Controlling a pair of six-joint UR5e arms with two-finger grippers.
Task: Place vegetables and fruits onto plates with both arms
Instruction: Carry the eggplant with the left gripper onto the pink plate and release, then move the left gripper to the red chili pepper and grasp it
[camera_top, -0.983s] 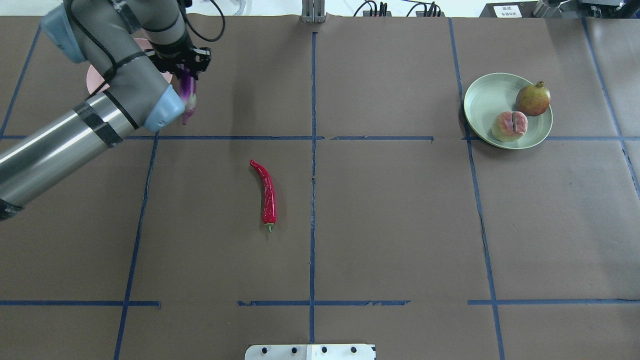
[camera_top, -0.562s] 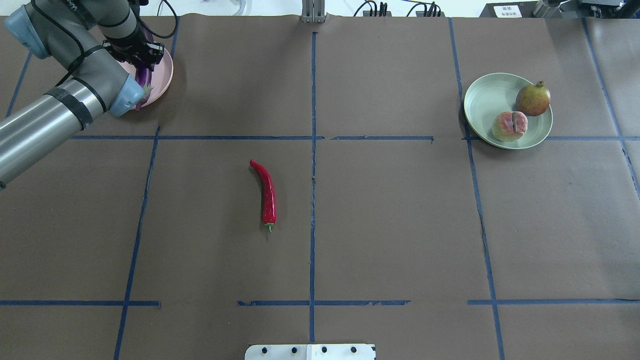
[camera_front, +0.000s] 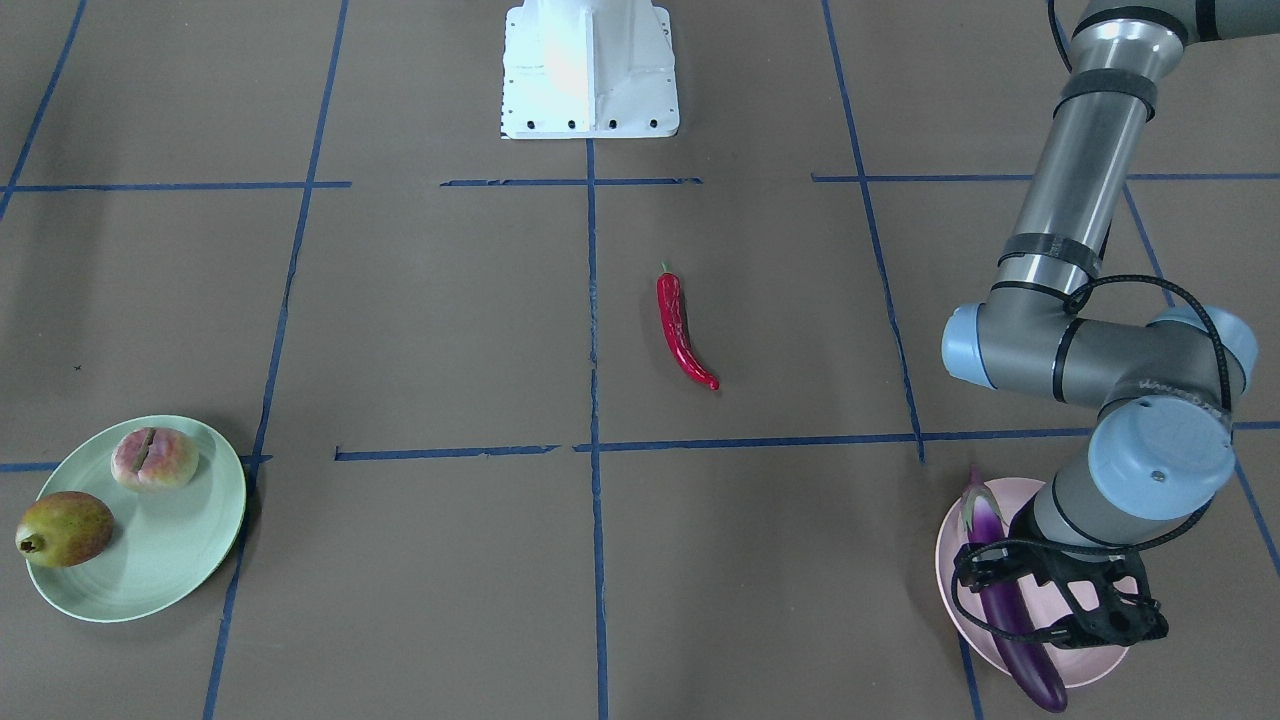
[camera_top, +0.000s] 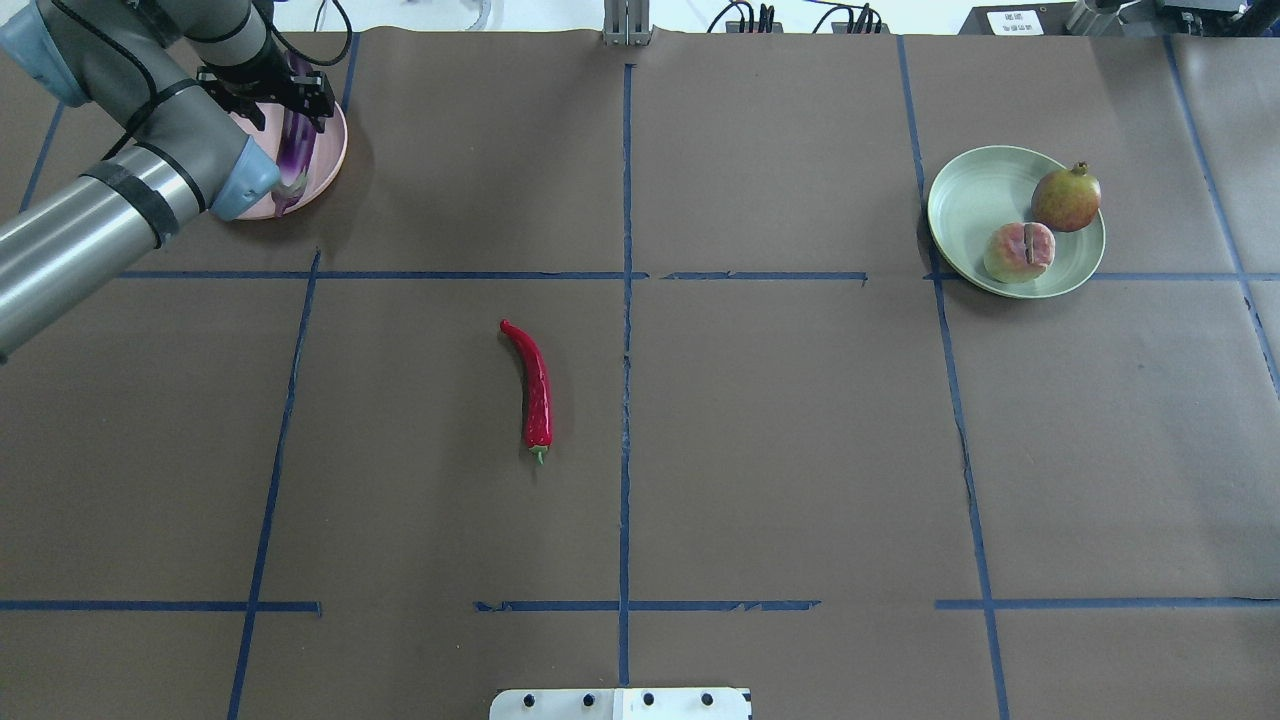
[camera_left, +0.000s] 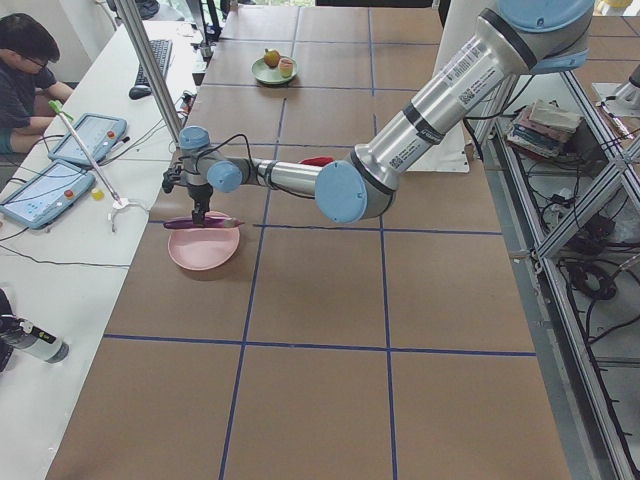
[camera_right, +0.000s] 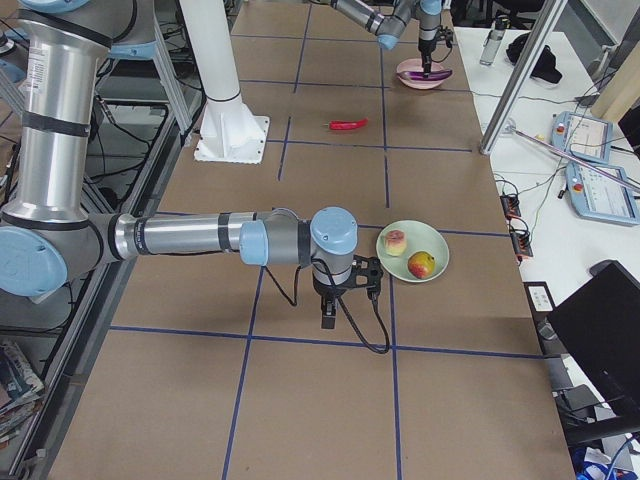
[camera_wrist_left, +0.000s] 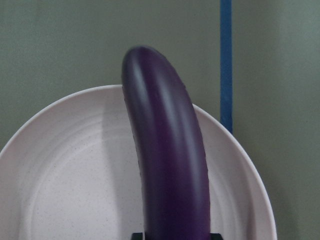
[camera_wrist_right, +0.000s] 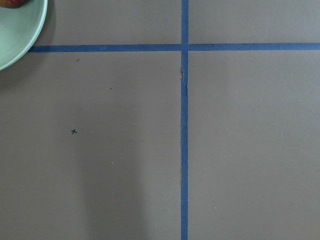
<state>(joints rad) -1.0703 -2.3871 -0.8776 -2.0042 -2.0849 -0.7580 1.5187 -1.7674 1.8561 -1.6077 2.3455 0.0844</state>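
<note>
My left gripper (camera_top: 292, 108) is letting go of the long purple eggplant (camera_top: 296, 150) low across the pink plate (camera_top: 330, 160) at the far left. In the front view the eggplant (camera_front: 1005, 590) overhangs the pink plate's rim (camera_front: 1090, 665). The wrist view shows the eggplant (camera_wrist_left: 170, 165) over the plate (camera_wrist_left: 75, 175). The red chili pepper (camera_top: 537, 385) lies alone mid-table. The peach (camera_top: 1019, 252) and pomegranate (camera_top: 1066, 199) sit on the mint green plate (camera_top: 975, 200). My right gripper (camera_right: 326, 312) hangs near that plate; I cannot tell whether it is open or shut.
The white base block (camera_front: 590, 70) stands at the robot's edge of the table. Blue tape lines cross the brown mat. An operator (camera_left: 20, 70) with tablets sits at a side table past the pink plate. A corner of the mint plate (camera_wrist_right: 20, 30) shows in the right wrist view.
My left arm carried the eggplant from beside the pink plate to over it, then shifted it slightly right and lower. The chili and the fruits have not moved.
</note>
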